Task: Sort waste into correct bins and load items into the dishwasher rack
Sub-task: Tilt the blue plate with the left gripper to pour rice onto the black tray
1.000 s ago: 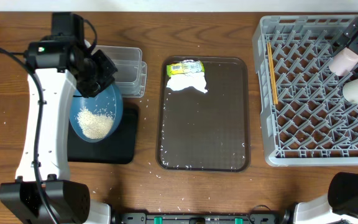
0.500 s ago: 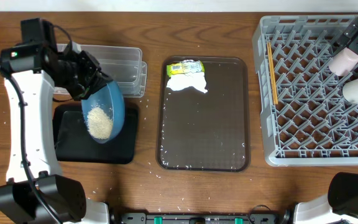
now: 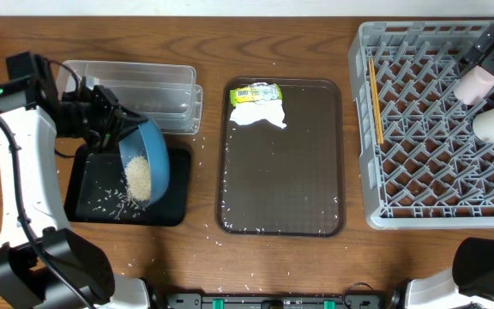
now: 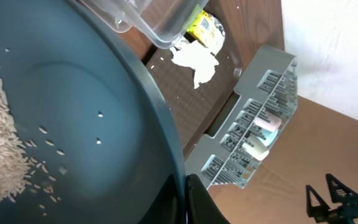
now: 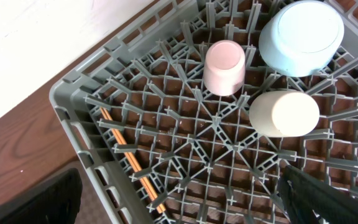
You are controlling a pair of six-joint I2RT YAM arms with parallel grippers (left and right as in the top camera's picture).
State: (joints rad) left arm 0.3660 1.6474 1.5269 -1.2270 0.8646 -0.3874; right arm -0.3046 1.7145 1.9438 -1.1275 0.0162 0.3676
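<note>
My left gripper (image 3: pixel 115 118) is shut on the rim of the blue bowl (image 3: pixel 151 159). The bowl is tipped steeply over the black tray bin (image 3: pixel 175 208). White rice (image 3: pixel 138 179) is heaped at its low side, and loose grains (image 3: pixel 110 201) lie on the tray. In the left wrist view the fingers pinch the bowl's rim (image 4: pixel 166 130) at my left gripper (image 4: pixel 183 200). My right gripper (image 5: pixel 179 208) hangs open over the grey rack (image 3: pixel 436 184). The rack holds pink (image 5: pixel 224 67), light-blue (image 5: pixel 300 37) and white (image 5: pixel 283 114) cups plus chopsticks (image 3: pixel 374 99).
The clear tub (image 3: pixel 157 86) stands just behind the black tray. The brown serving tray (image 3: pixel 281 180) in the middle carries the yellow-green wrapper (image 3: pixel 256 92) and the white napkin (image 3: pixel 258 115). Stray grains dot the table in front of both trays.
The left arm swung left and tipped the bowl steeper. The rice slid to the bowl's low side and grains have spilled onto the black tray. The right arm is still.
</note>
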